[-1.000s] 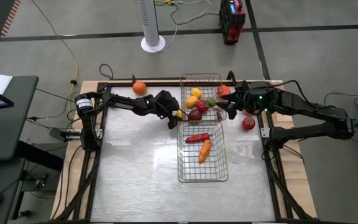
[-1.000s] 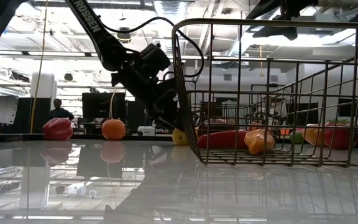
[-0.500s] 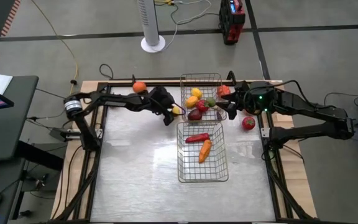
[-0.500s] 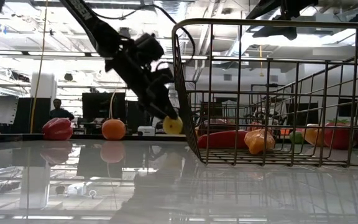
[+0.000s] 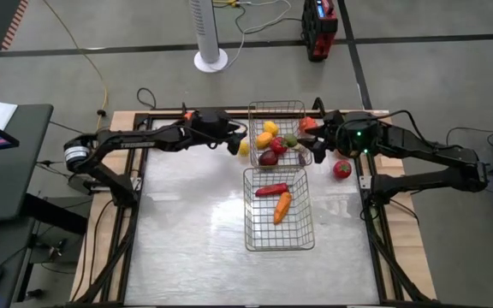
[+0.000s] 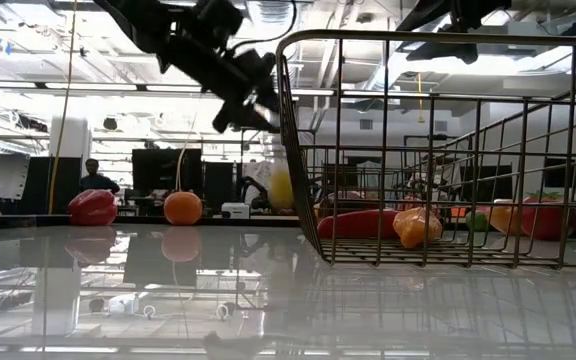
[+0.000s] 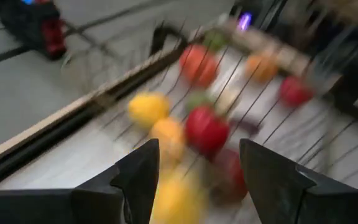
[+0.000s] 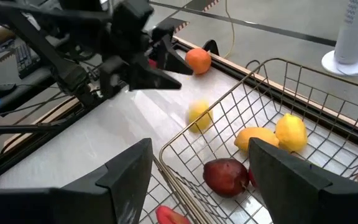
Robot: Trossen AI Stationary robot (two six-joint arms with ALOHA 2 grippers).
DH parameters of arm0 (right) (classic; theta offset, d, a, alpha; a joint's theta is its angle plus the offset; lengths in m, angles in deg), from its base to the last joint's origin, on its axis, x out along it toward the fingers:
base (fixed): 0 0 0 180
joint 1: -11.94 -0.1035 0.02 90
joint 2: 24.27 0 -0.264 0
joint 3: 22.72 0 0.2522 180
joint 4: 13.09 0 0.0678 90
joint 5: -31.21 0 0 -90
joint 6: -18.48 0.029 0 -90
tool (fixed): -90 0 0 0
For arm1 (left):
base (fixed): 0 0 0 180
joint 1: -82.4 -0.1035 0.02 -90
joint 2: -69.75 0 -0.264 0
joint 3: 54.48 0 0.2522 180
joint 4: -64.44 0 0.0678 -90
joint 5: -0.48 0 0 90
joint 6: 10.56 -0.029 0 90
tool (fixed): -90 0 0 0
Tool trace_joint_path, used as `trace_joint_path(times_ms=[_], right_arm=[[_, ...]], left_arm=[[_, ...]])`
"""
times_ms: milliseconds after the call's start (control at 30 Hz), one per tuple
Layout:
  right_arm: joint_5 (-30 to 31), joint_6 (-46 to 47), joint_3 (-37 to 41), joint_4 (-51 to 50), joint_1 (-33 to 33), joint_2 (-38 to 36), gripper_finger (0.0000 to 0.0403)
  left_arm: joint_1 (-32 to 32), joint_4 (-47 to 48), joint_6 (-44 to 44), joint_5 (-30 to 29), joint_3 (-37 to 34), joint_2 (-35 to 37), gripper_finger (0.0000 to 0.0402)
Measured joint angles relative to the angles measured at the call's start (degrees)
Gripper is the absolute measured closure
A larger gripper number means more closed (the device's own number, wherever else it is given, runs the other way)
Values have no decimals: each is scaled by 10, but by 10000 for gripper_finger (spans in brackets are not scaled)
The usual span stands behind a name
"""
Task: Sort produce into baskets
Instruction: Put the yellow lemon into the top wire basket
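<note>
Left gripper point(image 5: 232, 141), fingers half open, beside the far basket point(image 5: 276, 109); a lemon point(image 5: 244, 147) in mid-air just outside its wall. Right gripper point(image 5: 313, 151), spread wide, at the basket's opposite side.

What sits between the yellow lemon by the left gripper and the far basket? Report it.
The far basket has its own left wire wall in the way: the lemon is just outside it, beside the left gripper, whose jaws are open. Nothing else visible blocks it.
</note>
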Motion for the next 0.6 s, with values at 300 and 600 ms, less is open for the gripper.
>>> trace_joint_path(times_ms=[300, 600], right_arm=[[-3, 3, 0, -3, 0, 0, 112], [-8, 11, 0, -4, -5, 0, 112]], left_arm=[[18, -88, 36, 3, 8, -46, 195], [-25, 97, 19, -113, 19, -46, 194]])
